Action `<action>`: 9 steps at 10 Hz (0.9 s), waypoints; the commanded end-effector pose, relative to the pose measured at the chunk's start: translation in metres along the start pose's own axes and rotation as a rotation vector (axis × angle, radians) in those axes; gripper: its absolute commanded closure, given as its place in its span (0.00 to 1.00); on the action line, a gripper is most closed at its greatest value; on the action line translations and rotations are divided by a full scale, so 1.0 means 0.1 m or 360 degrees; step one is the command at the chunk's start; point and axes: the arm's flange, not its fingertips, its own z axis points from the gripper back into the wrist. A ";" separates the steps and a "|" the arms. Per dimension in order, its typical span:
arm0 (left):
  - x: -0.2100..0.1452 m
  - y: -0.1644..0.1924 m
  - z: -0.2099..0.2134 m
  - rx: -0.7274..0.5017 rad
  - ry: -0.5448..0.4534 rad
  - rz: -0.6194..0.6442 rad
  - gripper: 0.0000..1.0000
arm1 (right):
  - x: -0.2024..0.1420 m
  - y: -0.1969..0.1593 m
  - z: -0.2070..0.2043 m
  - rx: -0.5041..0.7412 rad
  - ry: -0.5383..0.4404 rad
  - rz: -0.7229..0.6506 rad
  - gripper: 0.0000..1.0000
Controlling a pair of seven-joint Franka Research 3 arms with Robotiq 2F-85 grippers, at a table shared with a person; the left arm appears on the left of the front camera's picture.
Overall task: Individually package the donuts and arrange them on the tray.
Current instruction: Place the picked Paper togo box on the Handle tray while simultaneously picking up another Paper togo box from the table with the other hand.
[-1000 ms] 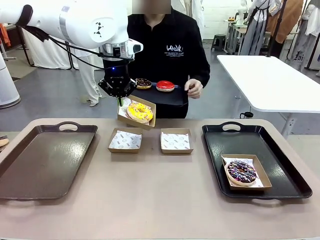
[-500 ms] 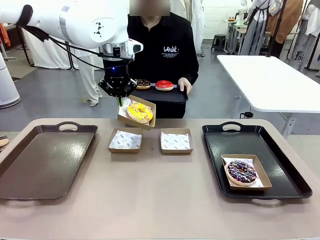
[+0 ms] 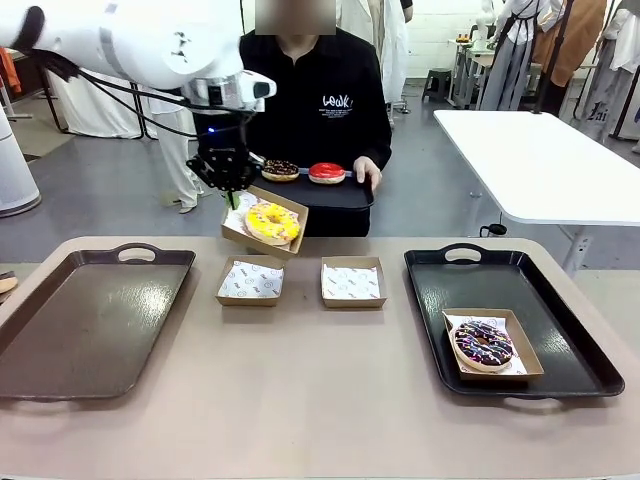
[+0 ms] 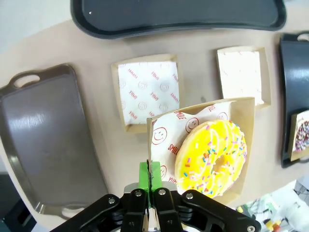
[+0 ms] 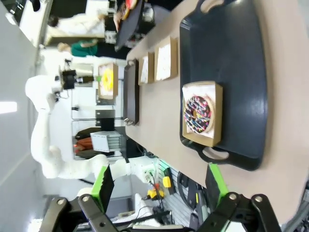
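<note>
Front view: I am holding the boxed yellow donut point(image 3: 272, 222) in the air with the left end effector point(image 3: 233, 194).
I am pinching one wall of the cardboard box point(image 4: 166, 129) between the green pads, which are clamped together on the card, so the box is hanging tilted just beneath the end effector with the donut lying in it. Two empty boxes point(image 3: 250, 280) are sitting on the tabletop point(image 3: 320, 400) below the load. The right end effector point(image 5: 159, 182) is moving with its fingers apart, and beyond it the chocolate sprinkled donut point(image 5: 198, 114) is lying boxed on the black tray point(image 5: 241, 63). I judge I am mid-carry. The next move calls for travelling level so the donut is not sliding out, then lowering onto a tray; the brown tray point(image 3: 90, 320) is lying nearer, below and to the left of the holding end effector, but I cannot tell which is meant.
</note>
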 end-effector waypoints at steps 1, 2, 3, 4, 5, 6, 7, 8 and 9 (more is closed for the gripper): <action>-0.43 0.50 0.16 -0.0047 0.0024 -0.0038 0.99 | 0.14 0.61 -0.31 -0.0172 -0.0001 -0.0008 0.00; -0.57 0.65 0.16 -0.0037 0.0049 -0.0030 0.99 | 0.24 0.84 -0.46 -0.0239 0.0009 -0.0011 0.00; -0.73 0.79 0.12 -0.0019 0.0077 -0.0033 0.99 | 0.37 1.07 -0.67 -0.0333 0.0026 -0.0028 0.00; -0.86 0.94 0.11 -0.0018 0.0087 -0.0036 0.99 | 0.51 1.25 -0.92 -0.0439 0.0056 -0.0061 0.00; -1.04 1.10 0.08 -0.0017 0.0069 -0.0014 0.99 | 0.61 1.38 -1.19 -0.0569 0.0045 -0.0074 0.00; -1.16 1.23 0.04 -0.0025 0.0081 0.0010 0.99 | 0.69 1.44 -1.46 -0.0698 0.0009 -0.0062 0.00; -1.26 1.34 -0.03 -0.0012 0.0087 0.0030 0.99 | 0.73 1.48 -1.73 -0.0831 -0.0018 -0.0042 0.00; -1.41 1.48 -0.12 -0.0011 0.0079 0.0040 0.99 | 0.74 1.54 -2.04 -0.0898 -0.0015 -0.0036 0.00; -1.47 1.57 -0.16 -0.0015 0.0074 0.0044 0.99 | 0.75 1.56 -2.21 -0.0931 -0.0013 -0.0029 0.00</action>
